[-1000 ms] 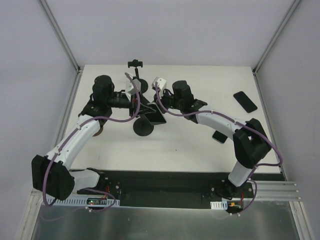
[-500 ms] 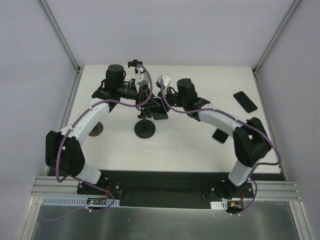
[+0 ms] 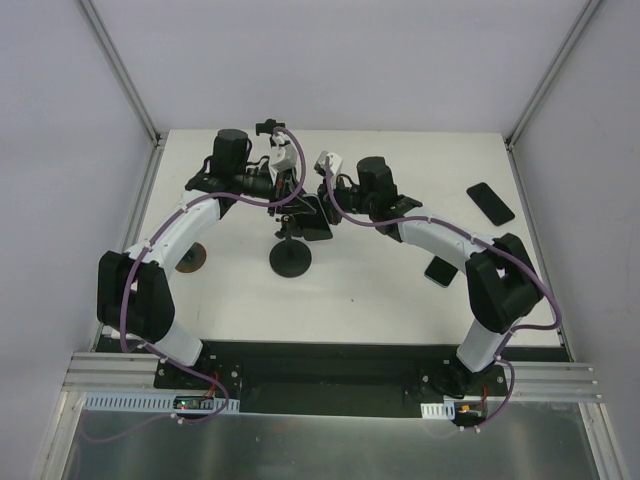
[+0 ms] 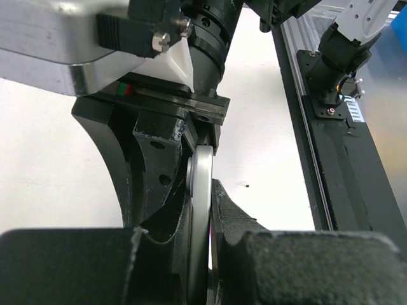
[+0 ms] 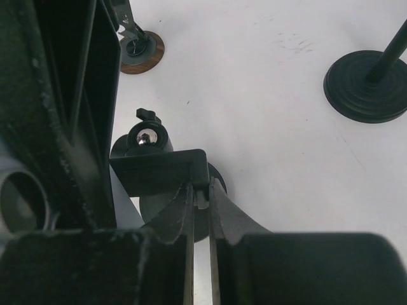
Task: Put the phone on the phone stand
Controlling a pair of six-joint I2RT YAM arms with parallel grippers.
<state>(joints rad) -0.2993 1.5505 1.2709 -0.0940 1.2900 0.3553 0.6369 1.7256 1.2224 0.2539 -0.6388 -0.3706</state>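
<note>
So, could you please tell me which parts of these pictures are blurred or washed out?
Top external: evenly lit, sharp, only soft shadows under the phone stand. Left wrist: the near fingers are soft, the table bleached white. Right wrist: the fingers blur too; the far black base is crisp.

The left arm (image 3: 170, 235) and right arm (image 3: 440, 240) have white shells between bulky black joints, each with a purple cable (image 3: 548, 300) running along it. Each wrist carries a white camera housing (image 3: 283, 158). The left wrist view shows a silver block (image 4: 63, 44), a small screw (image 4: 160, 42), a red-green mark (image 4: 127, 89) and rough black jaws.
</note>
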